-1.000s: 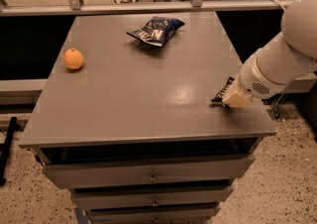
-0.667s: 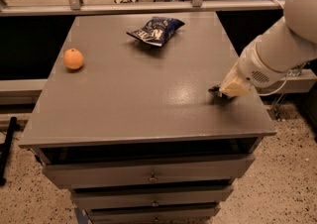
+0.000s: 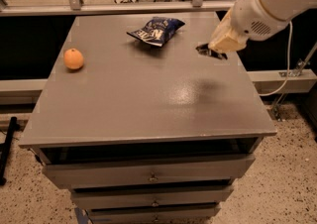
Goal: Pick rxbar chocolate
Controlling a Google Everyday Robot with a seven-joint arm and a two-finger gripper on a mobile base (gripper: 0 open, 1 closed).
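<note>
The rxbar chocolate (image 3: 210, 51) is a small black flat bar. It sticks out from under my gripper (image 3: 218, 47), which is shut on it and holds it above the right side of the grey table (image 3: 148, 104). A soft shadow lies on the tabletop below it. My white arm reaches in from the upper right and hides the fingers for the most part.
An orange (image 3: 74, 59) sits at the table's left. A blue-and-white chip bag (image 3: 156, 30) lies at the back middle, just left of the gripper. Drawers (image 3: 148, 173) are under the tabletop. A rail runs behind the table, and speckled floor lies around it.
My gripper has risen from the table's right edge with the black bar in it and moved toward the back. The orange and the chip bag have not moved.
</note>
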